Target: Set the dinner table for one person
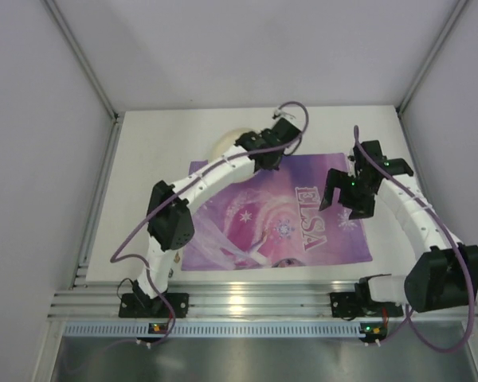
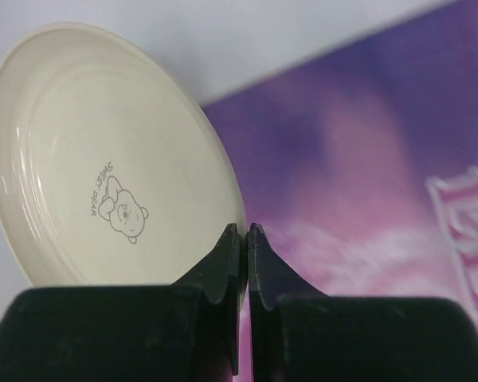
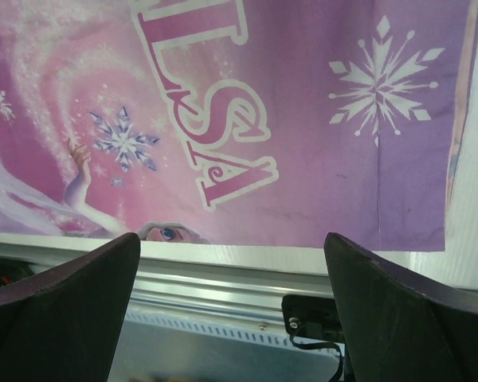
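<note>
Left pincer is pinching the cream plate by a sliver of rim, with the plate tilting at the placemat's far-left corner. Right pincer is hanging spread wide, gripping nothing, over the mat's right side. White surface is lying under it all. Risk: the thin edge grip is probably leaving the plate free to pivot or slip out, and a dragging rim could be bunching the mat

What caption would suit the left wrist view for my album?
Left gripper pinching the rim of a cream bear-print plate by the purple placemat.
</note>
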Controlling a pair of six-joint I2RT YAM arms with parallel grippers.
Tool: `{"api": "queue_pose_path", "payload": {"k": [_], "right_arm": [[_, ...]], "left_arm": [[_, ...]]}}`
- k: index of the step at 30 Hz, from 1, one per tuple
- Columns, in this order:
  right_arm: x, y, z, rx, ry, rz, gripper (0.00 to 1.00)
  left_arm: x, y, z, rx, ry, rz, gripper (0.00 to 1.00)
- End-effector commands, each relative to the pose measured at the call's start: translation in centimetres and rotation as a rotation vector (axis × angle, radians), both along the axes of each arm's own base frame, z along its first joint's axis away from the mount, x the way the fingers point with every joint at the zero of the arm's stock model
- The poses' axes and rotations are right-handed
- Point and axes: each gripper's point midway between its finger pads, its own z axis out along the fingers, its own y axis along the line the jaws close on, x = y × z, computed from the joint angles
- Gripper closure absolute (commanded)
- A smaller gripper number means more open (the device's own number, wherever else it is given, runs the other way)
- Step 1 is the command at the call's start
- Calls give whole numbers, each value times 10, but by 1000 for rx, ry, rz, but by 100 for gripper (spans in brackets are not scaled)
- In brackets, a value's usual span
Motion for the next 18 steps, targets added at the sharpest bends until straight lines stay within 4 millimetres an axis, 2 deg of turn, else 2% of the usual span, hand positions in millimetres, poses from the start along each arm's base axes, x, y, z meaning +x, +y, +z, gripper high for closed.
{"api": "queue_pose_path", "payload": {"k": [1,3,5,9,11,13,18], "right_arm": [[-5,-11,31,-21,-70,-91,0],[-14,-13,39,-22,-87,-96,0],[-25,-17,43,-31,-99,-100,0],[-45,-23,45,-51,-113,-92,0],[-55,-26,47,-56,-134,-88,0],[-68,-28,41,-64,-116,-85,0],[-90,-26,39,-38,-120,-76,0]], "left_arm": [[-59,-33,0,-15,75,-45,100],[-80,-54,-12,-47,117,-70,100],[-113,-81,-29,-29,153,-130,100],[-142,-105,-51,-20,198,-160,100],[-154,-114,-63,-29,224,-163,100],[-168,-124,-83,-26,270,-177,100],[-190,-128,-133,-22,387,-131,100]]}}
